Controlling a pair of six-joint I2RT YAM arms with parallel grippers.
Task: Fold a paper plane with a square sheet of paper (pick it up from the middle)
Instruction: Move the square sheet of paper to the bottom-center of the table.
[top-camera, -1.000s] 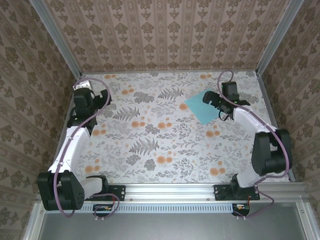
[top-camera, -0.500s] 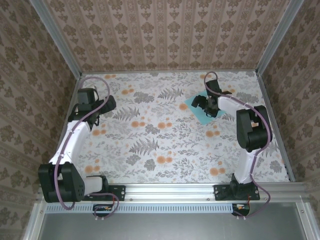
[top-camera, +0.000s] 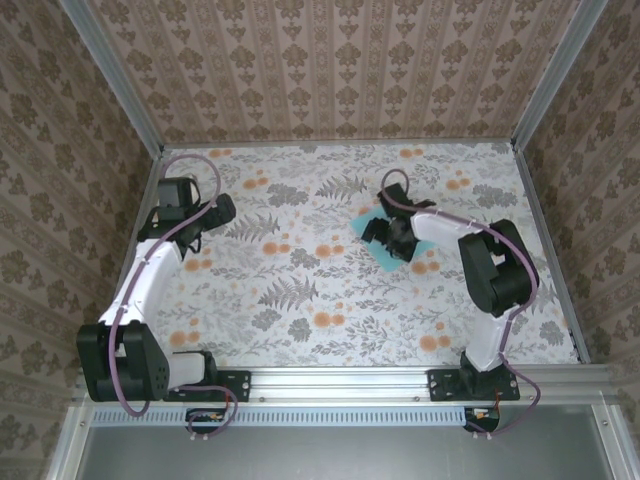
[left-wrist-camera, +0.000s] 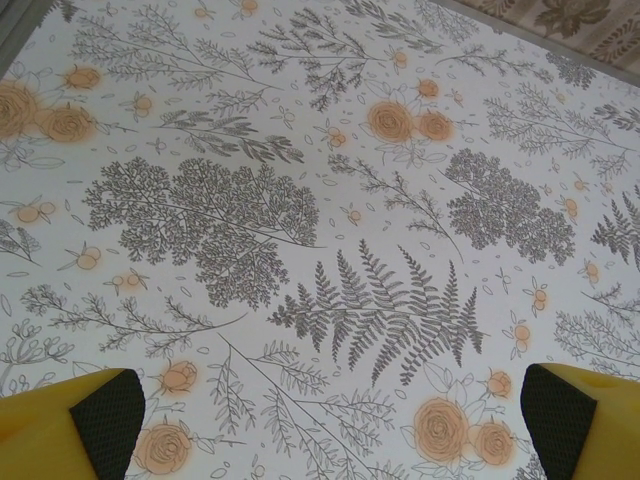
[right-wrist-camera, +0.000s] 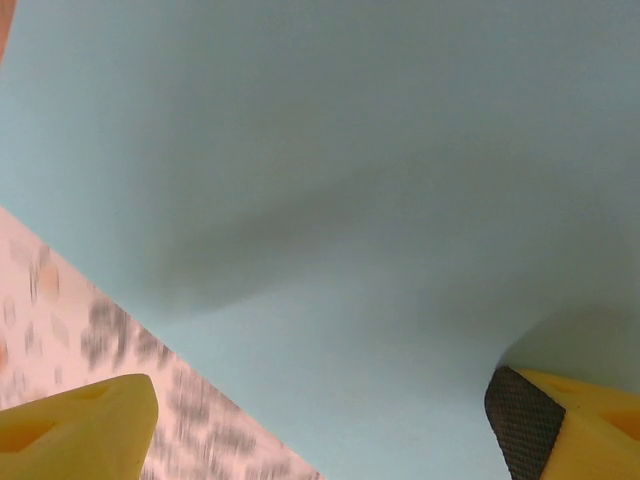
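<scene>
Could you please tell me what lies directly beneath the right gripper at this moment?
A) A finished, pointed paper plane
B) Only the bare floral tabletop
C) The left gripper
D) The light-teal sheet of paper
D: in the right wrist view the square sheet of paper spreads under the right gripper, between its wide-apart fingers, and the top view places that gripper over the same teal sheet.

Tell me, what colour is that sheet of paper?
Plain light teal; the sheet of paper shows best in the right wrist view.
</scene>
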